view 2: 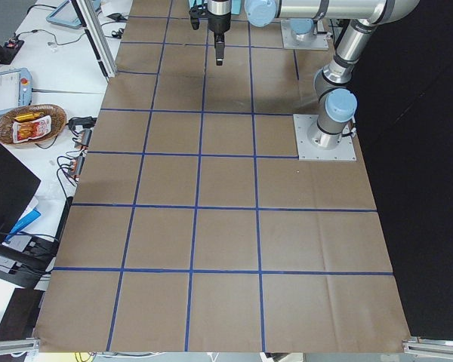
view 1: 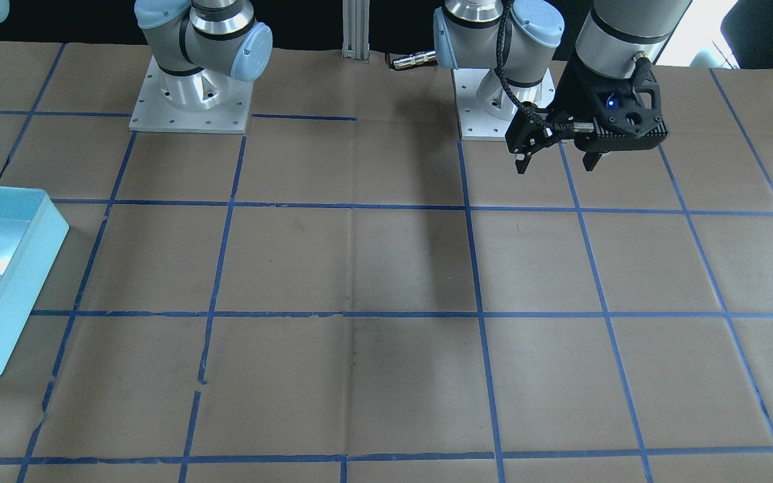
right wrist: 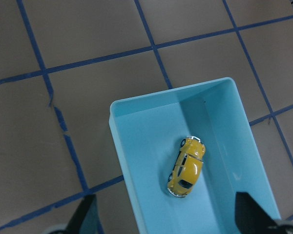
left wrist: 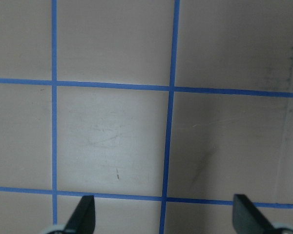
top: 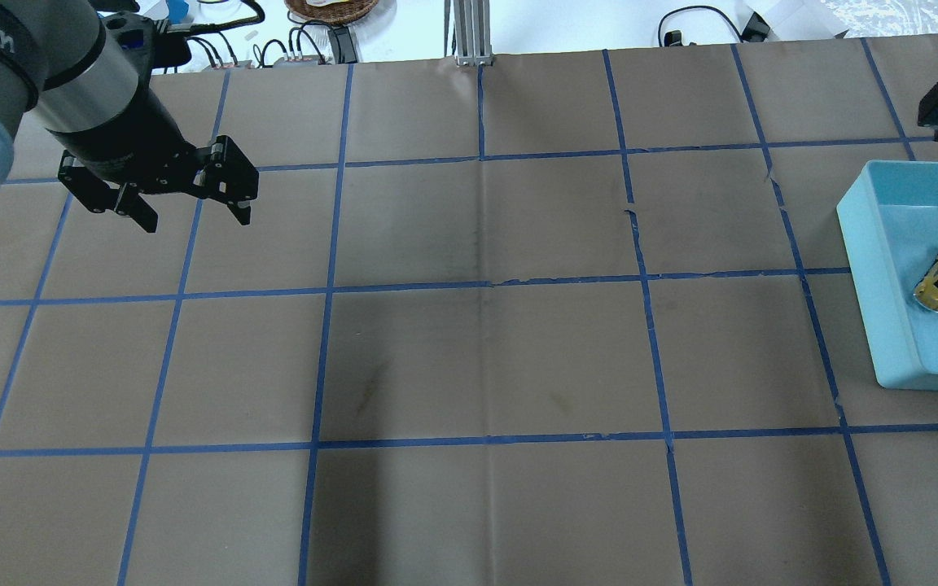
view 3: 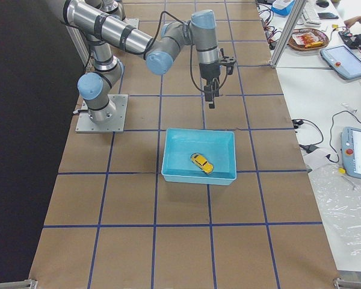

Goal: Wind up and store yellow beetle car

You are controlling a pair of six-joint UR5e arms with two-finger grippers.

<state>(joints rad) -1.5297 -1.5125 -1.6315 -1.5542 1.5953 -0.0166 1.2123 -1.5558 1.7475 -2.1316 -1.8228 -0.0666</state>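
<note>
Both jaws are gaping wide, empty; the yellow beetle car (right wrist: 187, 167) is lying inside the tray (right wrist: 146, 141); storing is looking done, leaving only withdrawal.

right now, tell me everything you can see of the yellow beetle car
The yellow beetle car is a small rounded toy with a glossy yellow body, dark windows, silver bumpers at both ends and pale-rimmed wheels. It stands upright on its wheels on the floor of the light blue tray, at an angle to the tray's walls and clear of all of them. Only the tray floor touches it; nothing grips it. Whether it is metal or plastic cannot be told.
</note>
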